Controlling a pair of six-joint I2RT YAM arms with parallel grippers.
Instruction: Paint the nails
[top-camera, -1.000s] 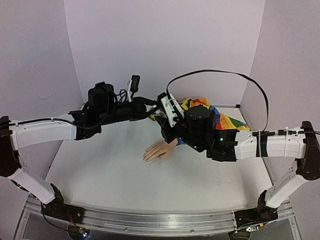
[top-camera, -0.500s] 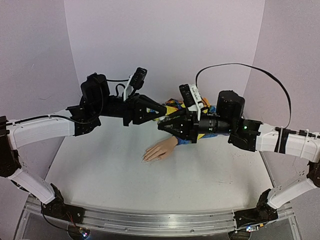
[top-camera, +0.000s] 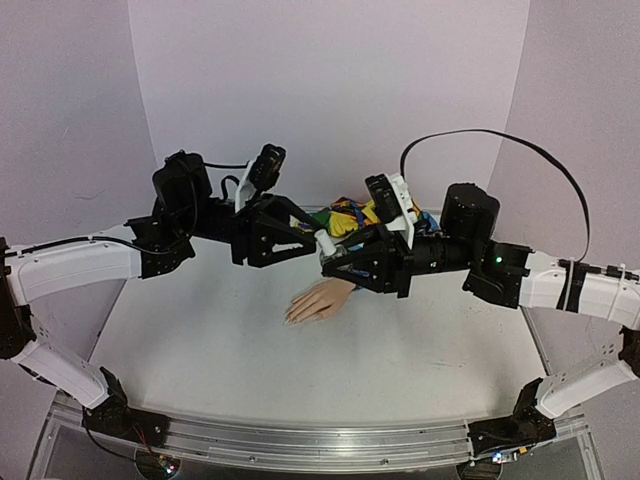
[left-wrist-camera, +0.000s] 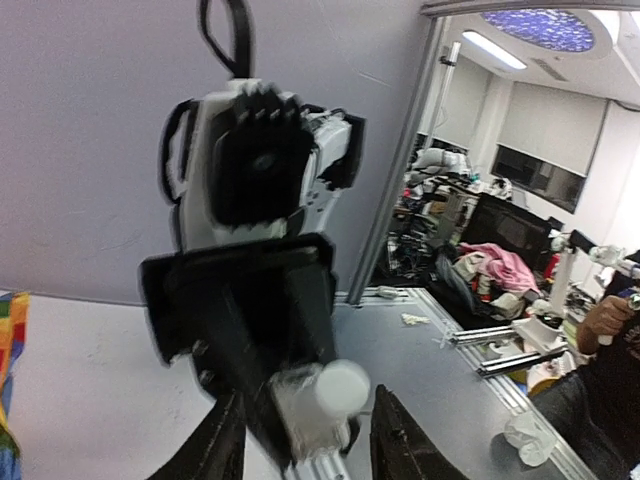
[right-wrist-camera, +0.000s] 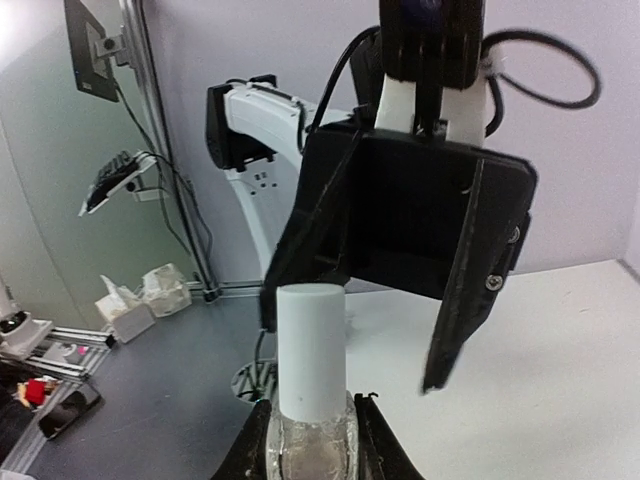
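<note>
The right gripper (right-wrist-camera: 312, 440) is squeezing a small clear glass bottle (right-wrist-camera: 311, 458) with a round white cap (right-wrist-camera: 311, 350) and holding it up in the air. The left gripper (left-wrist-camera: 308, 400) is spreading its black fingers (right-wrist-camera: 455, 320) wide on both sides of the cap, gripping nothing. The nails (top-camera: 293, 316) are on the peach plastic hand (top-camera: 322, 299) with the rainbow patchwork sleeve (top-camera: 350, 212), which is lying on the white table (top-camera: 230, 350), lower than both grippers.

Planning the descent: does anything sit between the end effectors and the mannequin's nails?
Nothing visible does. The nails lie uncovered on the table, below the left end effector and the right end effector, which holds the bottle.
</note>
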